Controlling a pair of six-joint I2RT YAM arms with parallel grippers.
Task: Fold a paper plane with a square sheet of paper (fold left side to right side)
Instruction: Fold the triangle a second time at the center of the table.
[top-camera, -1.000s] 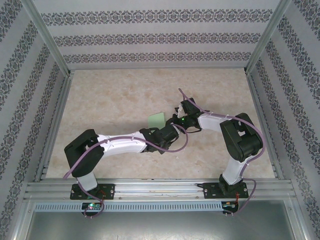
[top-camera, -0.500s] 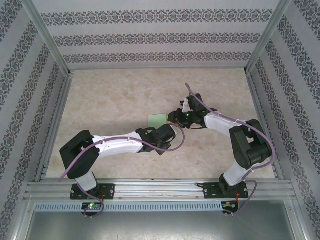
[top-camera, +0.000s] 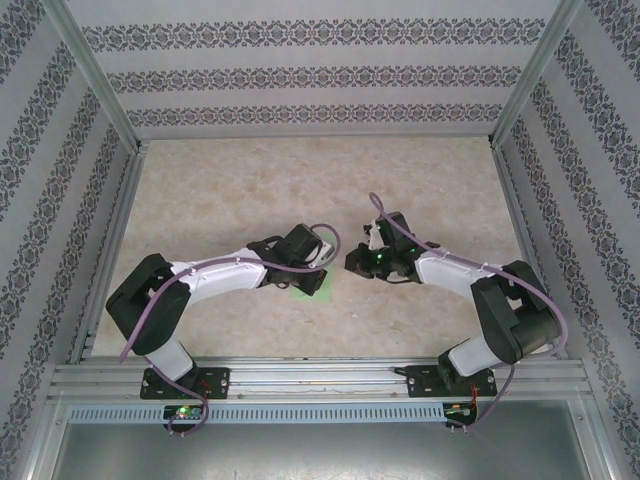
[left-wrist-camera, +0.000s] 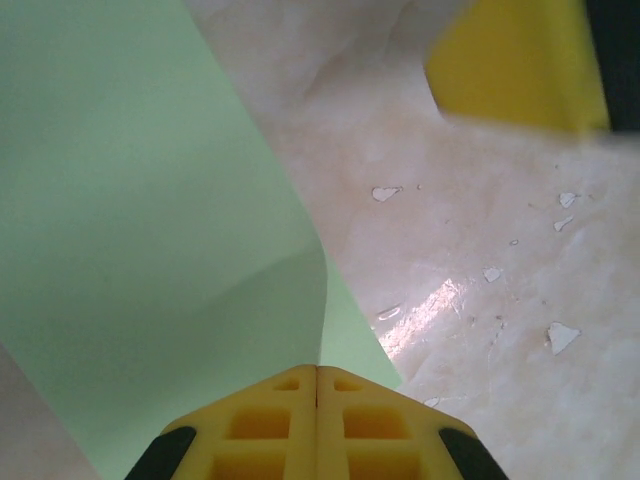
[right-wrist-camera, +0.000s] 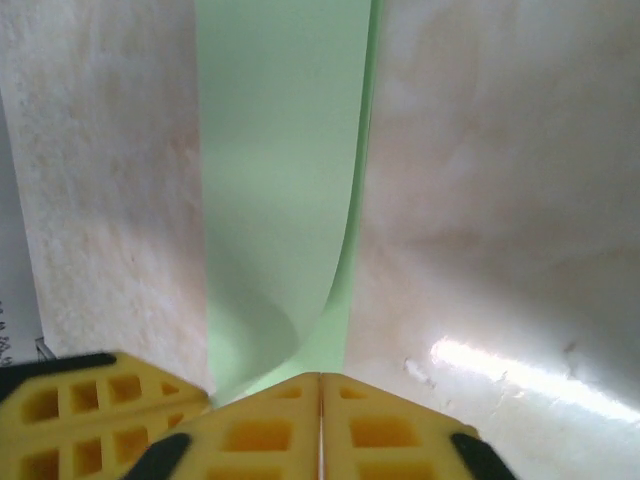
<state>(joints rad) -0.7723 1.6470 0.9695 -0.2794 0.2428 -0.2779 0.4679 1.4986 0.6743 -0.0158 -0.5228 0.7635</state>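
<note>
The square sheet of paper is light green and only a strip of it peeks out beneath my left gripper in the top view. In the left wrist view the paper rises as a curved sheet whose edge runs into the seam of my left gripper, which is shut on it. In the right wrist view the paper curls up from the table towards my left gripper's finger; my right gripper is shut on nothing. The right gripper sits just right of the left one.
The marbled beige table lies all around the paper. Patterned walls and a metal frame enclose it on three sides. The right gripper's yellow finger shows ahead of the left wrist camera, and the left gripper's finger beside the right jaws.
The paper has stayed about where it was. My left gripper swung left and over it, and my right gripper followed nearer and closed.
</note>
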